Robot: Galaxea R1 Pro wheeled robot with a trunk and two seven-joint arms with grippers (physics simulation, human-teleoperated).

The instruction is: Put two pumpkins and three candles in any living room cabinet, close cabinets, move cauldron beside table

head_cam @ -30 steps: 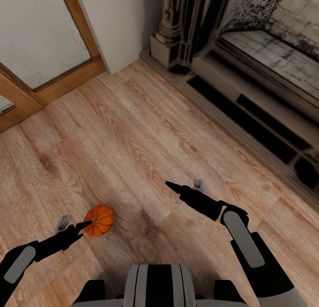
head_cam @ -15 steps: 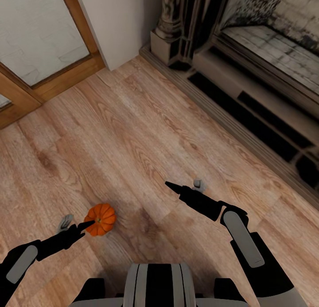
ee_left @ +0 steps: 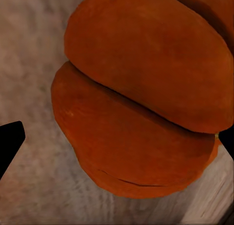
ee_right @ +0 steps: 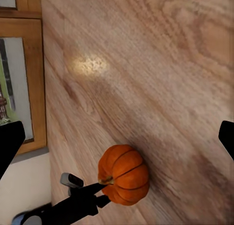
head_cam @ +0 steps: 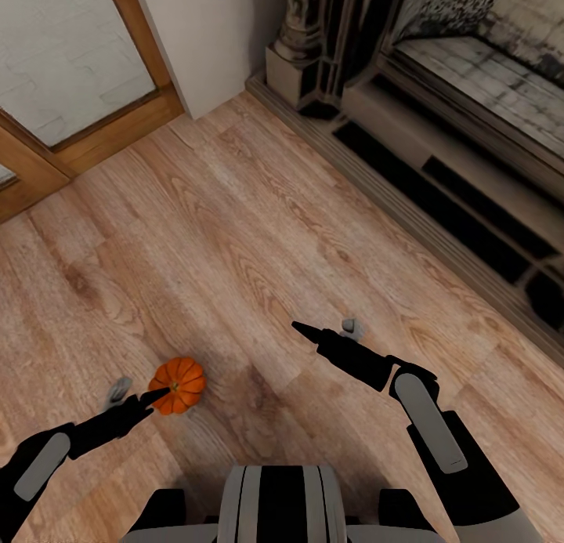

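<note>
A small bright-orange ribbed pumpkin (head_cam: 178,384) sits on the pale wood-plank floor (head_cam: 235,237) in the lower left of the head view. The black left gripper (head_cam: 138,393) is spread wide around it, one fingertip reaching over its top near the stem. In the left wrist view the pumpkin (ee_left: 141,93) looms between both dark fingertips (ee_left: 9,142). The black right gripper (head_cam: 325,330), lower centre-right, hangs wide apart above bare floor. A dark stone fireplace surround (head_cam: 439,135) fills the upper right.
</note>
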